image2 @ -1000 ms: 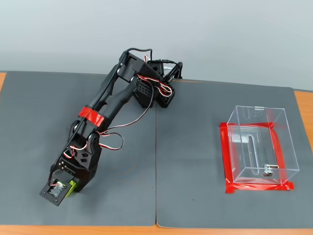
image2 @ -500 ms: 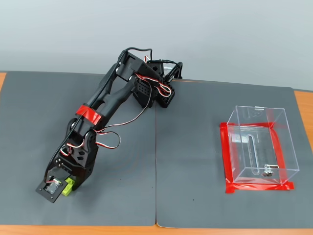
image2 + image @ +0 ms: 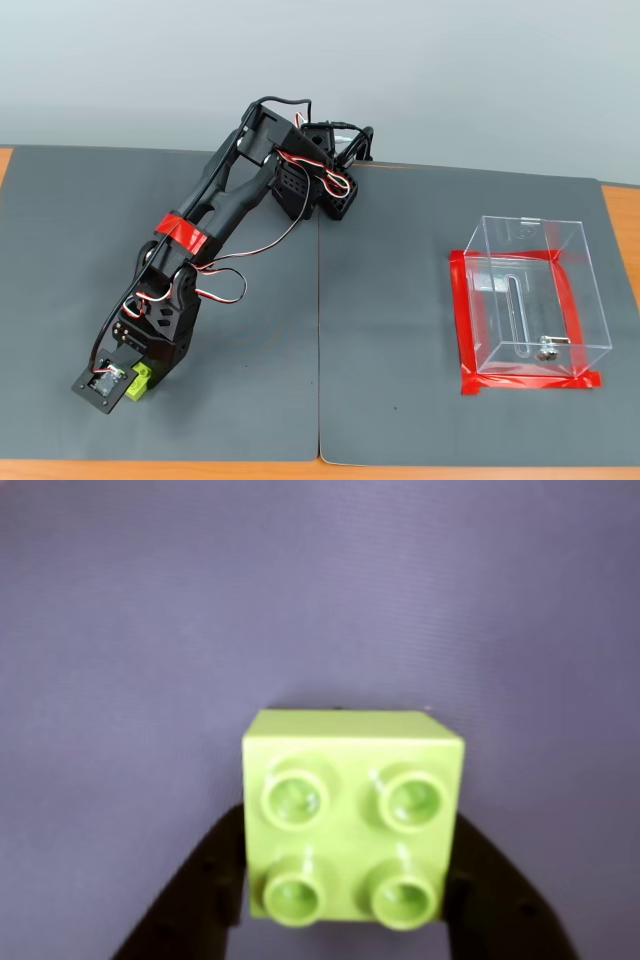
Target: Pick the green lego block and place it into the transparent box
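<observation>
Claw (image 3: 345, 905) is closed on the green lego block (image 3: 352, 815), one black finger pressed to each side wall in the wrist view, studs facing the camera, so the grip is across the flat sides and the stud face is left free. That side-on pinch looks square, block not visibly tilted between the fingers. In the fixed view the arm (image 3: 215, 215) is stretched down and to the lower left of the picture, claw (image 3: 128, 381) low over the table (image 3: 400, 300), green lego block (image 3: 141, 378) showing as a small lime patch at the tip. Can't tell from either view whether the block is touching the surface or lifted just clear of it; in the wrist view only plain mat shows behind it. Judgement: grasp step is done or nearly done, lift and carry not yet made. The transparent box (image 3: 530, 300) sits well apart on the right side of the fixed view, open top up, empty apart from a small metal fitting (image 3: 547, 348) at the bottom, red tape (image 3: 530, 381) framing its base, likely marking its fixed spot. Surface is two dark grey mats (image 3: 250, 400) butted together with a seam down the middle, over a wood table edge (image 3: 620, 215) visible at the sides and bottom. Mat looks purplish in the wrist view. Behind is a plain pale wall (image 3: 450, 70). Red tape band (image 3: 187, 233) also wraps the arm, red and white wires along it.
</observation>
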Robot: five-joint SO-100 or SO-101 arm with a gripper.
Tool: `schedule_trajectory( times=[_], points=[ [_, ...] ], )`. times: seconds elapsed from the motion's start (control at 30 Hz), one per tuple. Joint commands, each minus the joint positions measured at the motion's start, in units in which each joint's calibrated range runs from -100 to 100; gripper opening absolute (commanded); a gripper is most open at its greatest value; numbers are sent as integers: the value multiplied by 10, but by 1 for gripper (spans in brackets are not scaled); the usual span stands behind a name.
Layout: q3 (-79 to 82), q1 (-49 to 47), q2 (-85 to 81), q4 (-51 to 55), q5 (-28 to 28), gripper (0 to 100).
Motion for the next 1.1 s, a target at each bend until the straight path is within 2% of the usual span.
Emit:
schedule_trajectory(
  times=[0.0,0.37,0.67,1.07],
  points=[
    [-21,-1,-15,-1,-2,12],
    [11,-2,-91,0,-1,12],
    [65,-22,-216,0,-2,12],
    [114,-136,-432,0,-2,12]
  ],
)
